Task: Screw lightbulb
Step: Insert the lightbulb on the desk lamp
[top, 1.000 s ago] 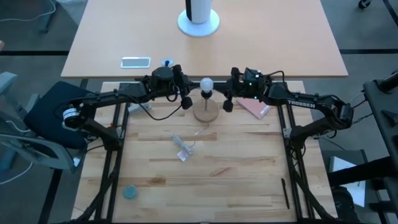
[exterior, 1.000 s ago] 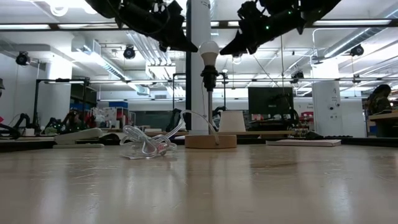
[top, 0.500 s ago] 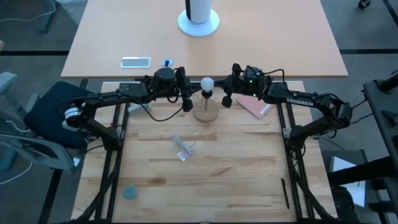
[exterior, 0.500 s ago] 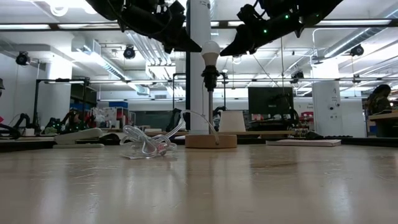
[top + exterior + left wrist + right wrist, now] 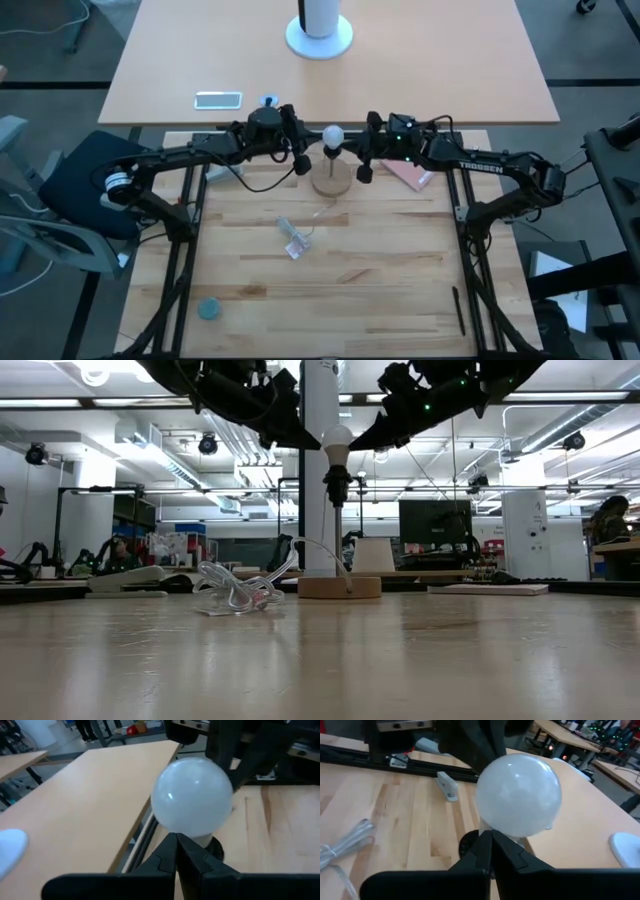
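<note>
The frosted white lightbulb sits upright in the black socket, on a thin stem above the round wooden base at the table's far middle. My left gripper is shut and hovers just left of the bulb. The left wrist view shows its closed fingertips in front of the bulb. My right gripper is shut and hovers just right of the bulb, its closed tips before the bulb. I see no touch.
A coiled clear cable lies near the table's middle. A pink flat object lies under my right arm. A small blue-green disc lies at the near left and a black pen at the near right.
My right gripper has barely moved. The bulb and its stand have stayed where they were.
</note>
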Controlling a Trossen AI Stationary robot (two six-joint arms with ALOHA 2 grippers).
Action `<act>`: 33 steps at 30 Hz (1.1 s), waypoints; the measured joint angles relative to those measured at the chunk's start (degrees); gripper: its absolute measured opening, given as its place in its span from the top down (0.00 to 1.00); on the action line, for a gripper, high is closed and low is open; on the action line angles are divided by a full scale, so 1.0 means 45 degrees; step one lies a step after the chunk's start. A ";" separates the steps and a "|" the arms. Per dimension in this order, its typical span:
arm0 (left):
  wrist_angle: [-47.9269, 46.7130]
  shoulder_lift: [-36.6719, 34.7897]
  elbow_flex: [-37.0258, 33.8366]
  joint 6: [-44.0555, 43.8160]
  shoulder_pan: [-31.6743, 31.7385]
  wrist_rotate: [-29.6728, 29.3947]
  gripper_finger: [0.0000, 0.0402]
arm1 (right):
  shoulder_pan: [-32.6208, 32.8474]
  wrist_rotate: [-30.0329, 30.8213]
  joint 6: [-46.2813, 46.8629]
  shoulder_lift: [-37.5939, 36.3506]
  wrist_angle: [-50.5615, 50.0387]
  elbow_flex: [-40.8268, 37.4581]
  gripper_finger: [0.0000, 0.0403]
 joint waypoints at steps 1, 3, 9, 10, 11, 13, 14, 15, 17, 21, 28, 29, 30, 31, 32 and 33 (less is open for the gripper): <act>-0.0030 -0.0086 0.0000 -0.0054 -0.0033 0.0062 1.00 | -0.0010 0.0082 0.0000 -0.0013 -0.0009 0.0000 0.99; -0.0214 -0.0273 0.0000 -0.0163 -0.0096 0.0373 1.00 | -0.0020 0.0459 -0.0032 -0.0047 -0.0024 0.0000 0.99; -0.0308 -0.0286 0.0000 -0.0147 -0.0148 0.0970 1.00 | -0.0233 0.1487 -0.0335 0.0048 0.0181 0.0000 0.99; -0.0195 -0.0251 0.0000 -0.0069 -0.0148 0.0978 1.00 | -0.0314 0.1483 -0.0319 0.0102 0.0301 0.0000 0.99; -0.0114 -0.0226 0.0000 -0.0026 -0.0144 0.0980 1.00 | -0.0363 0.1491 -0.0277 0.0136 0.0320 0.0000 0.99; -0.0076 -0.0197 -0.0005 -0.0005 -0.0144 0.0980 1.00 | -0.0394 0.1488 -0.0281 0.0146 0.0499 0.0000 0.99; 0.0036 -0.0197 -0.0005 0.0003 -0.0144 0.0975 1.00 | -0.0394 0.1479 -0.0301 0.0146 0.0672 0.0000 0.99; 0.0156 -0.0198 -0.0005 0.0041 -0.0144 0.0961 1.00 | -0.0391 0.1440 -0.0319 0.0141 0.0835 0.0000 0.99; 0.0206 -0.0212 -0.0005 0.0124 -0.0144 0.0907 1.00 | -0.0360 0.1199 -0.0320 0.0141 0.0988 0.0000 0.99; 0.0235 -0.0212 -0.0005 0.0154 -0.0144 0.0907 1.00 | -0.0374 0.0595 -0.0205 0.0141 0.1014 0.0000 0.99; 0.0223 -0.0220 -0.0005 0.0163 -0.0141 0.0142 1.00 | -0.0248 0.0530 -0.0082 0.0131 0.0853 0.0000 0.99; 0.0203 -0.0221 -0.0005 0.0163 -0.0131 -0.0148 1.00 | -0.0187 0.0519 -0.0082 0.0121 0.0802 0.0000 0.99; 0.0195 -0.0221 -0.0005 0.0171 -0.0123 -0.0435 1.00 | -0.0113 0.0472 -0.0087 0.0102 0.0759 0.0000 0.99; 0.0182 -0.0221 -0.0005 0.0207 -0.0090 -0.0616 1.00 | -0.0038 0.0375 -0.0090 0.0097 0.0724 0.0000 0.99; 0.0177 -0.0221 -0.0005 0.0207 -0.0080 -0.0711 1.00 | 0.0025 0.0266 -0.0087 0.0097 0.0694 0.0000 0.99; 0.0177 -0.0221 -0.0005 0.0207 -0.0066 -0.0753 1.00 | 0.0089 0.0206 -0.0082 0.0093 0.0658 0.0000 0.99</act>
